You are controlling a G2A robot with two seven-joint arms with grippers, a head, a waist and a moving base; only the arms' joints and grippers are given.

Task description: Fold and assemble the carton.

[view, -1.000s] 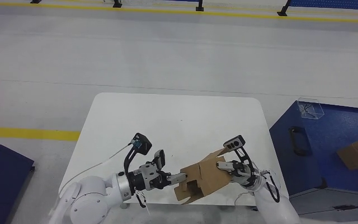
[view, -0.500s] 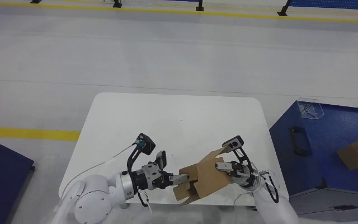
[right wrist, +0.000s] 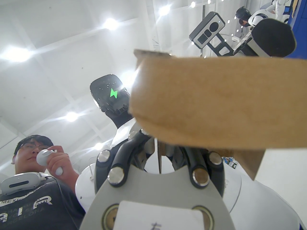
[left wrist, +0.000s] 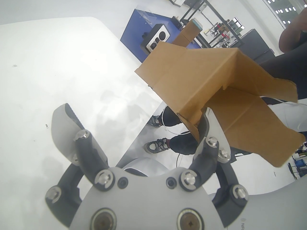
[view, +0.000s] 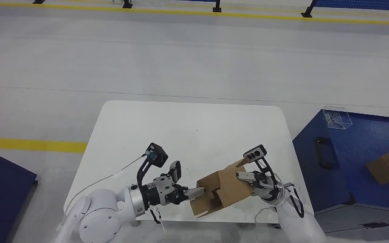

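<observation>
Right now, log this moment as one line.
carton: part-folded, at near edge of table | right gripper: shut on carton | left gripper: open, one finger against flap

The top camera sits high above the arms and looks steeply down on the white bench. It is far enough back to take in the whole top, the floor beyond and a blue cabinet off to the right. The left wrist camera rides just behind the left claw, facing low across the bench to the carton close up, with that same cabinet behind. The right wrist camera sits behind the right claw and tilts up at the ceiling, the carton almost against its lens. All three views share the carton.
</observation>
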